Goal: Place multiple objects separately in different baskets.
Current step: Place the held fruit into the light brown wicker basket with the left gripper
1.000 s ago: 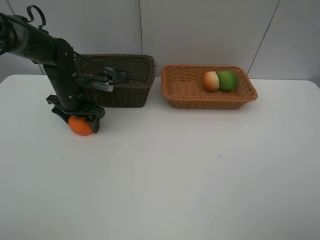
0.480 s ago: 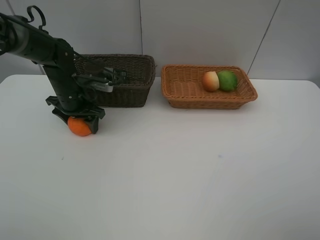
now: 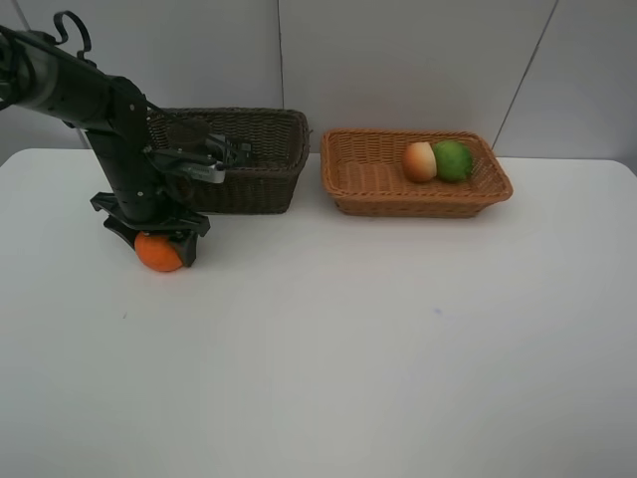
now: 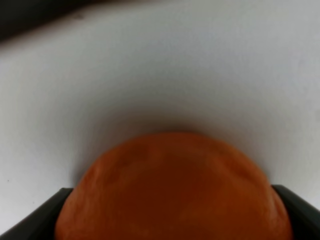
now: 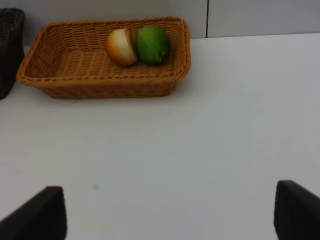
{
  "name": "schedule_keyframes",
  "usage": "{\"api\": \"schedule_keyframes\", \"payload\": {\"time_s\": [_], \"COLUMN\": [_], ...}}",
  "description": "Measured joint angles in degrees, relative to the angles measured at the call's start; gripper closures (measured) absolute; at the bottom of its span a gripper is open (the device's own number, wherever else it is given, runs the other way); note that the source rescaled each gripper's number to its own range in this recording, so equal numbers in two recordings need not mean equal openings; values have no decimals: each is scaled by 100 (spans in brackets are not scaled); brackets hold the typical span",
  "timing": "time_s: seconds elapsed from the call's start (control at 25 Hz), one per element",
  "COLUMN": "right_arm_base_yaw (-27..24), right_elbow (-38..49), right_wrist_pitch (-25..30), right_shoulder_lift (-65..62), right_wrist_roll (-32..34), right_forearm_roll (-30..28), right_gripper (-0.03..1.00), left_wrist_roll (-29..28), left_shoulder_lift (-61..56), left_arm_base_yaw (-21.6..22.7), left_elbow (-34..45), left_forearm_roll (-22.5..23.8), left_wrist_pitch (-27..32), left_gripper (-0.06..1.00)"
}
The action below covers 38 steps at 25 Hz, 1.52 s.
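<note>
The orange mandarin (image 3: pixel 158 252) rests on the white table in front of the dark brown basket (image 3: pixel 269 169). My left gripper (image 3: pixel 157 247) points straight down over it, one finger on each side. Up close, the mandarin (image 4: pixel 172 190) fills the space between the dark fingers (image 4: pixel 35 215), which touch both its flanks. The red-yellow peach (image 3: pixel 419 161) and the green oval fruit (image 3: pixel 454 159) lie side by side in the light tan basket (image 3: pixel 368 169). My right gripper (image 5: pixel 170 215) is open with nothing in it, well short of the tan basket (image 5: pixel 65 65).
The two baskets stand side by side at the back of the table, near the wall. A corner of the dark basket (image 5: pixel 7 50) shows in the right wrist view. The left arm leans over the dark basket's left end.
The left gripper's jaws have narrowed a little onto the mandarin. The arm and the fruit have hardly shifted; the baskets and the right gripper are as before.
</note>
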Motion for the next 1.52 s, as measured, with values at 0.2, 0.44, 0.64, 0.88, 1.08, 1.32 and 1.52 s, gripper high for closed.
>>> {"api": "schedule_keyframes", "payload": {"time_s": [0.2,0.44,0.64,0.88,1.08,1.32,1.52], "right_arm_base_yaw": [0,0,0,0,0,0,0], "right_elbow": [0,0,0,0,0,0,0], "right_wrist_pitch": [0,0,0,0,0,0,0], "right_shoulder_lift": [0,0,0,0,0,0,0], "right_wrist_roll": [0,0,0,0,0,0,0], "right_forearm_roll": [0,0,0,0,0,0,0], "right_gripper": [7,7,7,7,7,7,7], "left_wrist_roll": [0,0,0,0,0,0,0], "left_shoulder_lift": [-6,-201,-444,-601,-628,-641,-641], "left_arm_base_yaw": [0,0,-30,-358,-820,-1429,-1817], "left_elbow": [0,0,0,0,-21,-561,-1229], "left_forearm_roll": [-13,-38,-43,-150,-343,-556,-644], "left_wrist_pitch": [8,182,343,359,326,336,343], "left_gripper": [3,3,3,3,3,3,3]}}
